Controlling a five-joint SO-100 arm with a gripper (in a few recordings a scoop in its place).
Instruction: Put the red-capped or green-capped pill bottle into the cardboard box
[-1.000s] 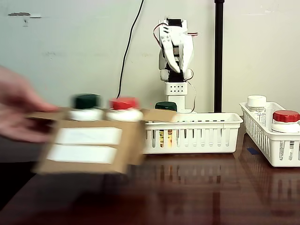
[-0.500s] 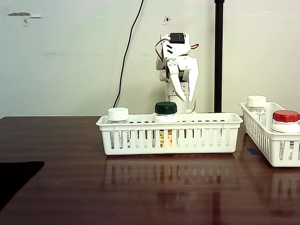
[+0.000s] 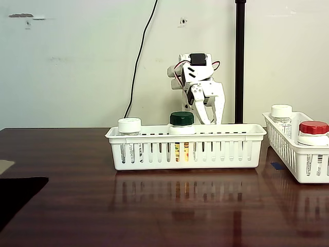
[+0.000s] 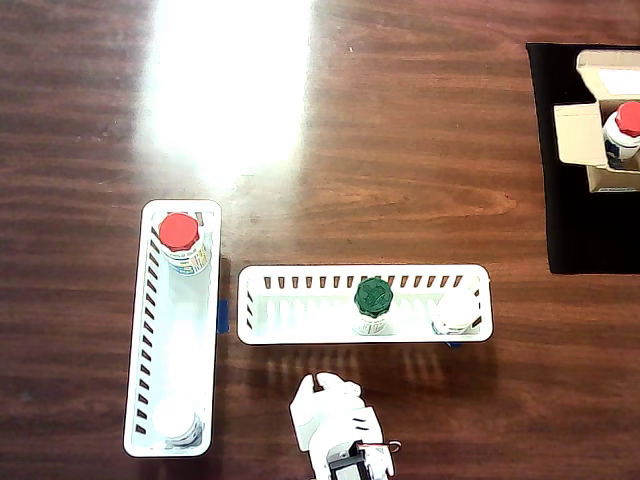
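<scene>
Gripper [image 3: 212, 114] hovering behind the white basket [image 3: 186, 147], fingers slightly parted, empty.
Green-capped pill bottle [image 3: 181, 119] is standing upright close by, likely the next pick.

Dark glossy wooden table [image 3: 77, 206], bright glare patch overhead. Pale scuffed wall [image 3: 67, 67] behind; black vertical pole [image 3: 239, 62], thin black hanging cable [image 3: 140, 56].
</scene>
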